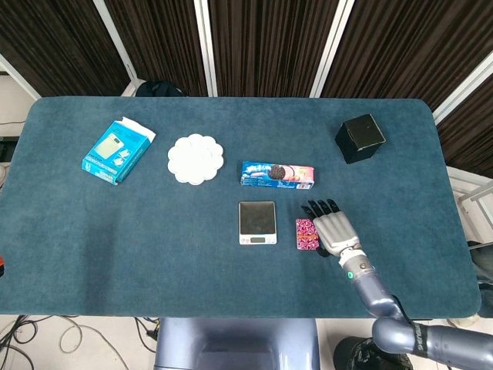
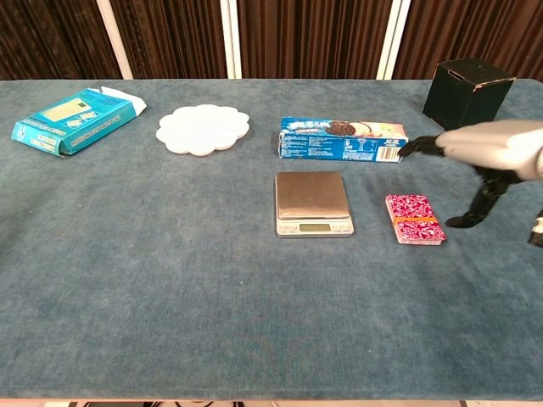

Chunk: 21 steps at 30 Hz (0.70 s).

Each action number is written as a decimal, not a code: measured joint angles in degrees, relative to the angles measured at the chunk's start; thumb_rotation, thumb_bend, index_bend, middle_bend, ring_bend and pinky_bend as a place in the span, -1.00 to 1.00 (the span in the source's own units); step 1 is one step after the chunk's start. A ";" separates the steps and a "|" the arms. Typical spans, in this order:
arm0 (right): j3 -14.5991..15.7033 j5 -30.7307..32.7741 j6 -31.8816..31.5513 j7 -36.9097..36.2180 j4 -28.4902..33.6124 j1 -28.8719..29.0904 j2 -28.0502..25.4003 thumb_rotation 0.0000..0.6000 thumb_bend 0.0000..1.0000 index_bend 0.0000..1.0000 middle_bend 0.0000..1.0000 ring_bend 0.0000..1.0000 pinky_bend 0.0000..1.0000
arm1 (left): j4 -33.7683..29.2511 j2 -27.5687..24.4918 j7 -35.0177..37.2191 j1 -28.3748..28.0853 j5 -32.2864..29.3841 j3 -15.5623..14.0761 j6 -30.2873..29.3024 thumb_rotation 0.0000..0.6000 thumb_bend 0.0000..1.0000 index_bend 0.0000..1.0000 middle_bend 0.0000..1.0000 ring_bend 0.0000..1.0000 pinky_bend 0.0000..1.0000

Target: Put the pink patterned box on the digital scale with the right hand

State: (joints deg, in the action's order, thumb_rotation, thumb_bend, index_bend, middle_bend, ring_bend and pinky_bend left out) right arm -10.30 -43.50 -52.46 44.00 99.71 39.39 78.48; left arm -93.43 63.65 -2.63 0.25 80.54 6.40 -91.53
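The pink patterned box [image 1: 306, 233] [image 2: 414, 219] lies flat on the blue cloth, just right of the digital scale [image 1: 256, 222] [image 2: 312, 203]. My right hand [image 1: 333, 229] [image 2: 485, 161] hovers right beside the box on its right, fingers spread and holding nothing. In the chest view its thumb points down toward the cloth close to the box's right edge, and whether it touches the box I cannot tell. The scale's platform is bare. My left hand appears in neither view.
A blue cookie packet [image 1: 277, 174] [image 2: 343, 140] lies behind the scale. A black cube box [image 1: 360, 138] [image 2: 467, 92] stands at the back right. A white scalloped plate [image 1: 196, 158] [image 2: 203, 129] and a teal carton [image 1: 115, 151] [image 2: 75, 119] sit to the left.
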 measured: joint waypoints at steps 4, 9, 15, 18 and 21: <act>1.80 5.01 -0.87 2.83 -1.15 2.62 1.91 1.00 -0.35 -1.00 -1.00 -1.00 -1.00 | 0.03 0.00 -0.12 -0.06 0.13 -0.09 0.11 1.00 0.33 -0.85 -1.00 -1.00 -1.00; 2.94 6.07 -1.65 2.49 -2.63 3.65 3.17 1.00 -0.35 -1.00 -1.00 -1.00 -1.00 | -0.04 0.08 -0.34 -0.06 0.18 -0.09 0.00 1.00 0.33 -0.85 -1.00 -1.00 -1.00; 3.87 6.46 -1.68 1.02 -5.04 4.75 5.17 1.00 -0.36 -1.00 -1.00 -1.00 -1.00 | -0.04 0.12 -0.54 -0.02 0.13 -0.10 -0.07 1.00 0.33 -0.85 -1.00 -1.00 -1.00; 4.27 6.72 -2.01 0.57 -5.60 5.16 5.83 1.00 -0.36 -1.00 -0.97 -1.00 -1.00 | -0.06 0.08 -0.47 -0.03 0.06 -0.06 -0.04 1.00 0.33 -0.85 -1.00 -1.00 -1.00; 4.67 7.15 -2.32 0.53 -6.05 5.52 6.20 1.00 -0.35 -1.00 -0.83 -0.98 -1.00 | -0.03 0.04 -0.36 -0.06 -0.04 -0.04 0.09 1.00 0.33 -0.85 -1.00 -1.00 -1.00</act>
State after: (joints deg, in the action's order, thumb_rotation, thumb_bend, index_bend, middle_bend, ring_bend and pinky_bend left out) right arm -5.63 -36.34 -54.78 44.53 93.67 44.90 84.67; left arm -93.46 63.68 -2.99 0.19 80.50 6.36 -91.44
